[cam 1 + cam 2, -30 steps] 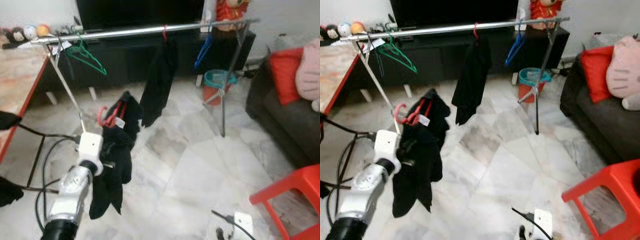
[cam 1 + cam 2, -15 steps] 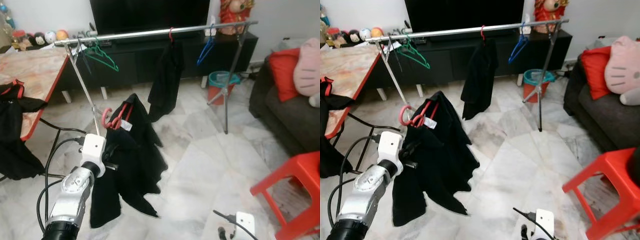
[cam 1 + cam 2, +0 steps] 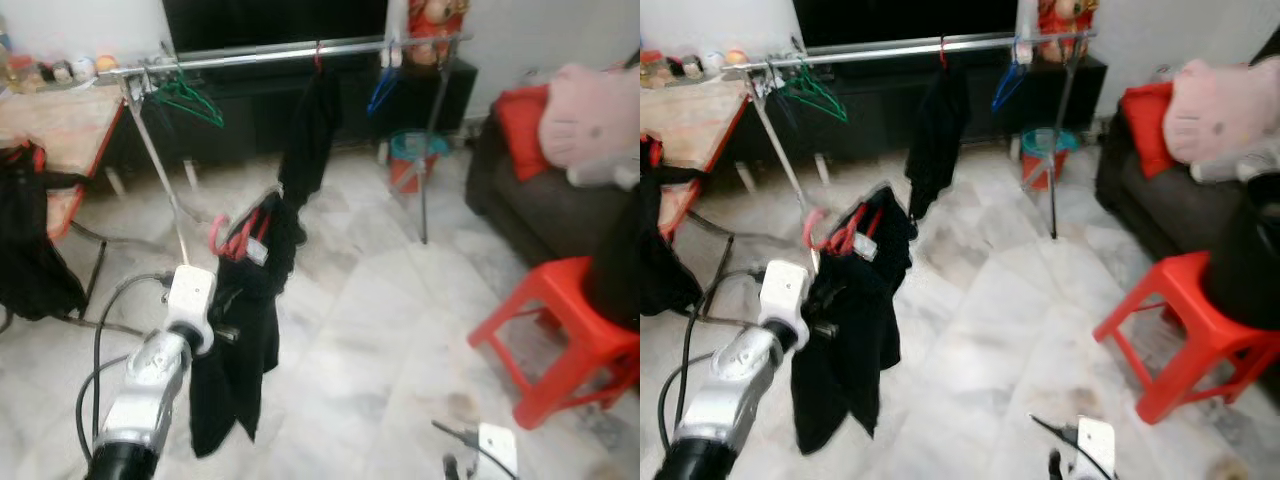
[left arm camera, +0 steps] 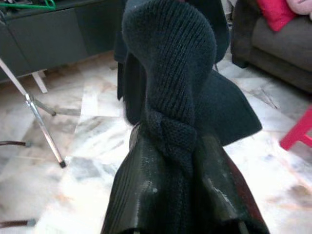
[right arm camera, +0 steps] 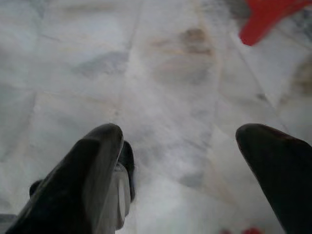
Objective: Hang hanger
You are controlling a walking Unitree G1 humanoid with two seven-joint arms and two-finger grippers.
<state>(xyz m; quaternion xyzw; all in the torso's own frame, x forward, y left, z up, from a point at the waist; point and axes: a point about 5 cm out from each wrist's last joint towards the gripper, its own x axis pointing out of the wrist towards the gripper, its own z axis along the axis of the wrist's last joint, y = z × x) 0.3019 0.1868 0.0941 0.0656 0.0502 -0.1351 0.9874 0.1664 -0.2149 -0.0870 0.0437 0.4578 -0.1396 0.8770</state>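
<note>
My left gripper [image 4: 170,146] is shut on a black knitted garment [image 4: 168,87], whose cloth bulges out between the fingers [image 4: 131,195]. In the eye views that garment [image 3: 240,370] hangs from a red hanger [image 3: 232,235] at the end of my left arm [image 3: 160,370], well short of the silver clothes rail [image 3: 270,52]. The rail carries a green hanger [image 3: 185,98], a hung black garment [image 3: 305,150] and a blue hanger [image 3: 380,92]. My right gripper [image 5: 180,146] stands open low over the marble floor, with nothing between its fingers [image 5: 87,165].
A red plastic stool [image 3: 560,340] stands at the right. Behind it is a dark sofa [image 3: 510,210] with a red cushion and a pink plush. A red-edged table [image 3: 60,125] with black clothes [image 3: 35,250] draped on it is at the left. A bin [image 3: 410,160] sits by the rail's right leg.
The whole picture has shifted and blurred, so the camera moved. The held garment, flared out sideways half a second ago, now hangs narrow under my left gripper.
</note>
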